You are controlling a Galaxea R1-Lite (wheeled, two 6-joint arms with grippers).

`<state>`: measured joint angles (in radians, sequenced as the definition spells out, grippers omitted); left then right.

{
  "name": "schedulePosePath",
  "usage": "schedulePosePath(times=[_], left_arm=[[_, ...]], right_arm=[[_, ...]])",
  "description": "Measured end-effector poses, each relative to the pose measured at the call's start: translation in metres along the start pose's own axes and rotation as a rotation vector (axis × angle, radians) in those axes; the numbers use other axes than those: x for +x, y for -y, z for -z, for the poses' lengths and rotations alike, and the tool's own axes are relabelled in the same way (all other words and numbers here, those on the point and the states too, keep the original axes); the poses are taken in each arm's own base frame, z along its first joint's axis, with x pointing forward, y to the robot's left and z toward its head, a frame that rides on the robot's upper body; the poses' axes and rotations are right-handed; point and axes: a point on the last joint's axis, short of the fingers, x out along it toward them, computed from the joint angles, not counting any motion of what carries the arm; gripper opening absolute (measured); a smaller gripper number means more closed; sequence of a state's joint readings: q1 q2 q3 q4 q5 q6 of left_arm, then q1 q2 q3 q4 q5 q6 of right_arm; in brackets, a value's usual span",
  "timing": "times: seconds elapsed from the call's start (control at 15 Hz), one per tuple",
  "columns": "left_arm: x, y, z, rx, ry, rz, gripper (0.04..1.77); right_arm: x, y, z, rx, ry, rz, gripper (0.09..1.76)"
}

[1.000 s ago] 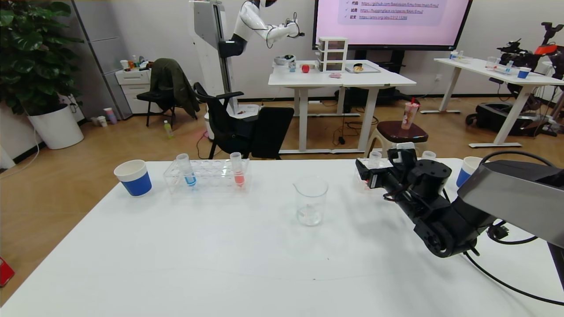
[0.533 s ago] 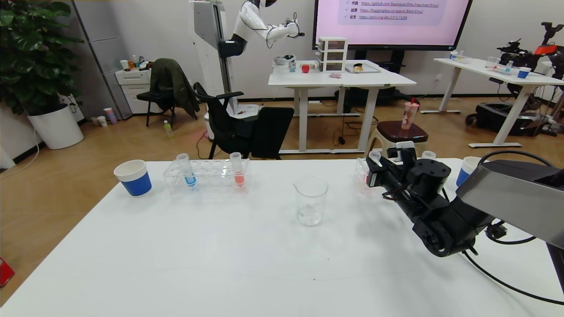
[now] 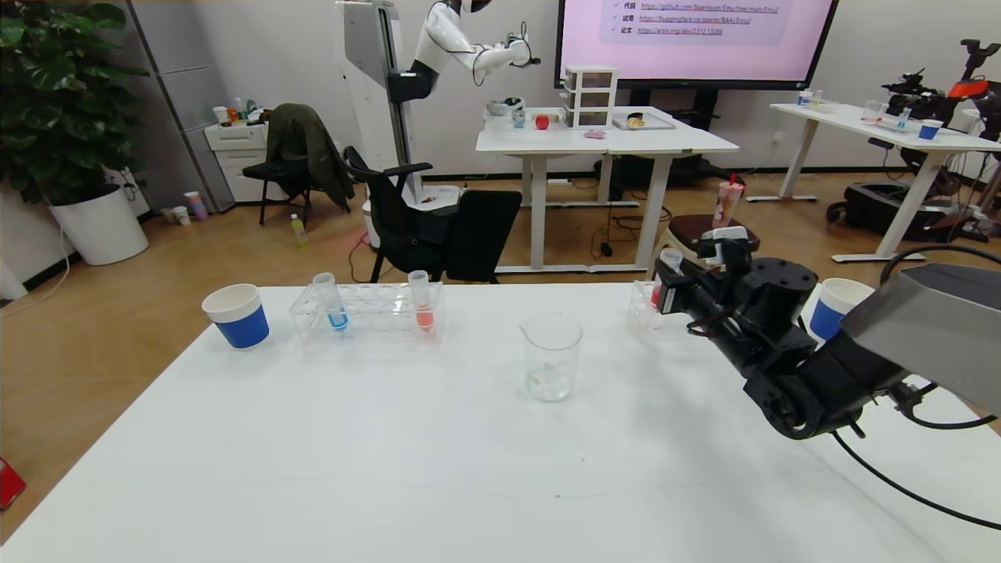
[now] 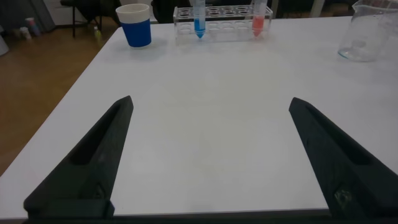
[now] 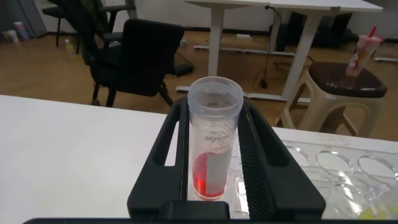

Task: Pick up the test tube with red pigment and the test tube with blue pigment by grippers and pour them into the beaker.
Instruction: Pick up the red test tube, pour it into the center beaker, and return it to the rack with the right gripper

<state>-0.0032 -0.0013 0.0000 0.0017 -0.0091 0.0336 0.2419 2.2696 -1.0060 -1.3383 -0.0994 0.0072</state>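
Observation:
My right gripper [image 3: 671,288] is shut on the test tube with red pigment [image 3: 670,259] and holds it upright just above the clear right rack [image 3: 643,314]. In the right wrist view the tube [image 5: 214,146] stands between the black fingers [image 5: 261,146], deep-red liquid at its bottom. The test tube with blue pigment [image 3: 335,301] stands in the left rack [image 3: 367,311], also in the left wrist view [image 4: 199,18]. The empty glass beaker [image 3: 552,356] stands mid-table. My left gripper [image 4: 210,102] is open and empty over bare table, out of the head view.
A salmon-pink tube [image 3: 422,301] stands in the left rack. Blue-and-white paper cups stand at the far left [image 3: 237,315] and far right [image 3: 833,307]. The right rack's empty wells [image 5: 348,165] lie beside the held tube. The table's far edge is just behind the racks.
My right gripper has risen and shifted slightly right with the red tube, lifting it up out of the right rack. Nothing else has moved.

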Motion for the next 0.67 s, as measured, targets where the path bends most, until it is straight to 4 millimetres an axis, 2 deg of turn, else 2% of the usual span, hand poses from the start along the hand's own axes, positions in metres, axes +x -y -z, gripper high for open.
schedulePosePath(times=[0.33,0.67], left_arm=[[0.000,0.000,0.000,0.000,0.000,0.000,1.75],[0.000,0.000,0.000,0.000,0.000,0.000,1.75]], right_arm=[[-0.004,-0.006,-0.040,0.004,0.038,-0.016,0.51],[-0.007,-0.014,-0.052,-0.003,0.073,-0.065,0.51]])
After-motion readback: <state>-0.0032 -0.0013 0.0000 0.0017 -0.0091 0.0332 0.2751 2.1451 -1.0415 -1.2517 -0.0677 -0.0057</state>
